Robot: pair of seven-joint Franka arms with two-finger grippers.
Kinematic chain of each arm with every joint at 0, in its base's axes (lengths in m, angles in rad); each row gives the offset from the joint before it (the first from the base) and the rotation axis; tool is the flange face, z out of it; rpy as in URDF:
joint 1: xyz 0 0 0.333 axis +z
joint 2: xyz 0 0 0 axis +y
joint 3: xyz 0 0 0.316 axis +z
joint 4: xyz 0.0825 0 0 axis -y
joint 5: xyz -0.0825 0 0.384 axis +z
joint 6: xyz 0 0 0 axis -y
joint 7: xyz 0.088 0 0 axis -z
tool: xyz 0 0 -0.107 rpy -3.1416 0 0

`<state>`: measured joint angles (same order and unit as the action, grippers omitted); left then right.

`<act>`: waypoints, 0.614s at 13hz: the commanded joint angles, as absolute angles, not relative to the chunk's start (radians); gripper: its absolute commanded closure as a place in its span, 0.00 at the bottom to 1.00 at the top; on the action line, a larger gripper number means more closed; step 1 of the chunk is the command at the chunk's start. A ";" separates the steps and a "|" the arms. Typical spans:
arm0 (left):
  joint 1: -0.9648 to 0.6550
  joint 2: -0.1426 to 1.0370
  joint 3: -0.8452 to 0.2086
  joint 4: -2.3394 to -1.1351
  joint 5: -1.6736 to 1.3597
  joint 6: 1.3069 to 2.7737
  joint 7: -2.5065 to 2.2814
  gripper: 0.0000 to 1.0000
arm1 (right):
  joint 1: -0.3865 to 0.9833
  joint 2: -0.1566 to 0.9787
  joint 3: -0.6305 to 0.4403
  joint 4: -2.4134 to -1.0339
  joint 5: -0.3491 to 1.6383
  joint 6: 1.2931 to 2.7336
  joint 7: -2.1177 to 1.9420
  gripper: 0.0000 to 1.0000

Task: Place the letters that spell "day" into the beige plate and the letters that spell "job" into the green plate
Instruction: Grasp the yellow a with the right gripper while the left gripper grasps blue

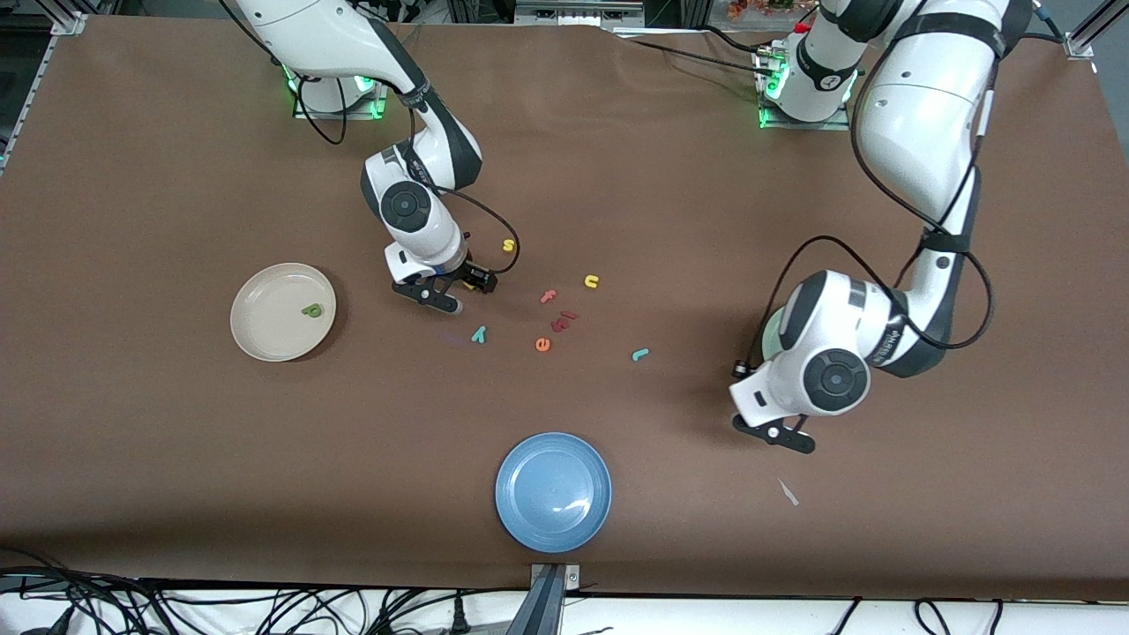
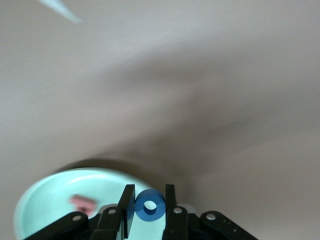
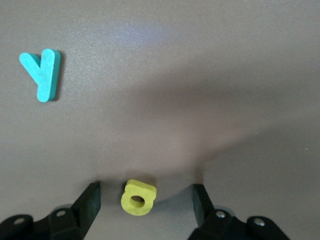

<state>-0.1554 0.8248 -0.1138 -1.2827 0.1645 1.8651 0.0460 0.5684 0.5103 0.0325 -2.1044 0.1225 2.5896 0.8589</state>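
Yellow "a" (image 3: 138, 197) sits between the right gripper's (image 3: 145, 200) spread fingers

Bare table (image 1: 176, 459) around beige plate (image 1: 265, 339) and blue plate (image 1: 553, 529). Loose letters cluster mid-table near right gripper (image 1: 445, 295); teal "y" (image 1: 479, 334) lies just nearer front camera.

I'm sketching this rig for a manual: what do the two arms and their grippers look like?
Both arms are glossy white with dark grey joint bands and round grey caps at the wrist. Loose black cables loop along each. The left gripper and right gripper have black fingers. Green lights glow at both bases.
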 commanded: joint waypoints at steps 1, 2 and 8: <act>-0.134 0.784 -0.120 -1.368 0.253 1.876 0.087 1.00 | 0.586 0.523 0.025 -2.088 0.138 2.597 0.865 0.33; -0.124 0.784 -0.121 -1.383 0.261 1.878 0.087 1.00 | 0.586 0.523 0.025 -2.088 0.140 2.597 0.865 0.36; -0.080 0.724 -0.126 -1.583 0.264 2.034 0.087 1.00 | 0.587 0.523 0.025 -2.088 0.143 2.600 0.887 0.53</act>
<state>-0.0961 0.8090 -0.1141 -1.4629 0.2348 1.9848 0.0730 0.5694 0.5059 0.0322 -2.0989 0.1225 2.5892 0.8711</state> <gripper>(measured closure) 0.744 0.489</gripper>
